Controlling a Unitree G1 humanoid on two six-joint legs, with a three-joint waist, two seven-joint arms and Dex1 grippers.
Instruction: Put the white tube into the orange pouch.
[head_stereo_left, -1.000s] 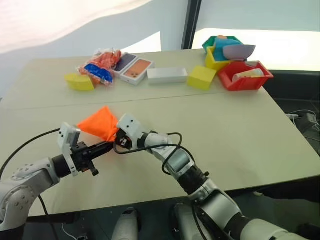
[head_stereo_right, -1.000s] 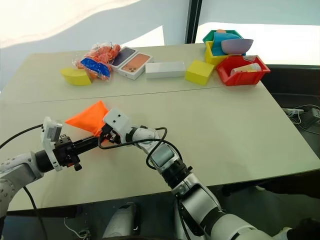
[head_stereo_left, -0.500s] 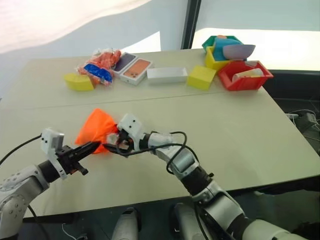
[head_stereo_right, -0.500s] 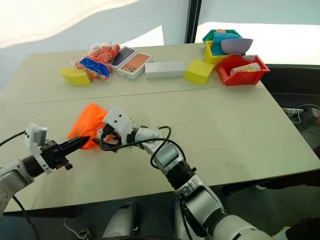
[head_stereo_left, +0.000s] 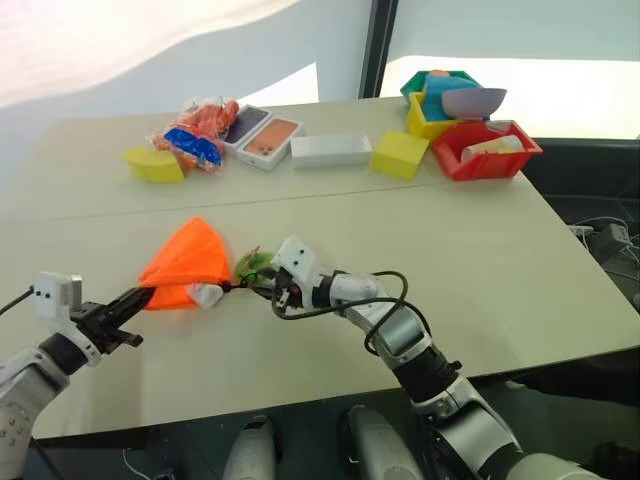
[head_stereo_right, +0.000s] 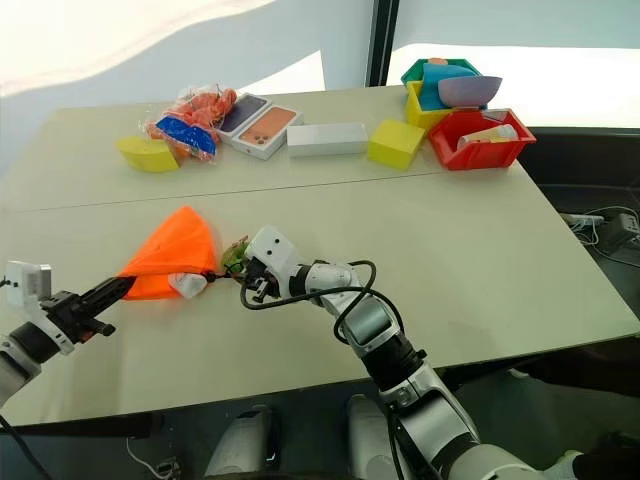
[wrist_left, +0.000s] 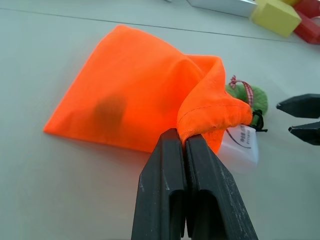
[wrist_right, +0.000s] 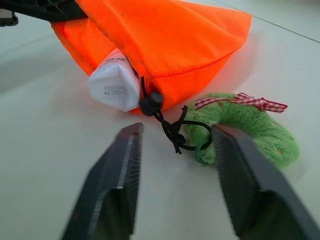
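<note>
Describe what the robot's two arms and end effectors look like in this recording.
Both arms are built of silver-grey and black segments with loose black cables looped alongside. Each wrist carries a small white camera block. The left end effector and right end effector each have two flat, matte black fingers; the right one's inner faces look finely ribbed.

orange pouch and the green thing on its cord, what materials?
Orange pouch: thin woven fabric, matte; stitched hem and soft folds show. Green thing: looks like plush fleece, fuzzy nap, with a red-checked ribbon bow. Cord: black string, knotted.

Tube (wrist_right: 114, 85) pokes from the pouch (head_stereo_left: 185, 262) mouth; plush toy (wrist_right: 250, 127) just right of it.
</note>
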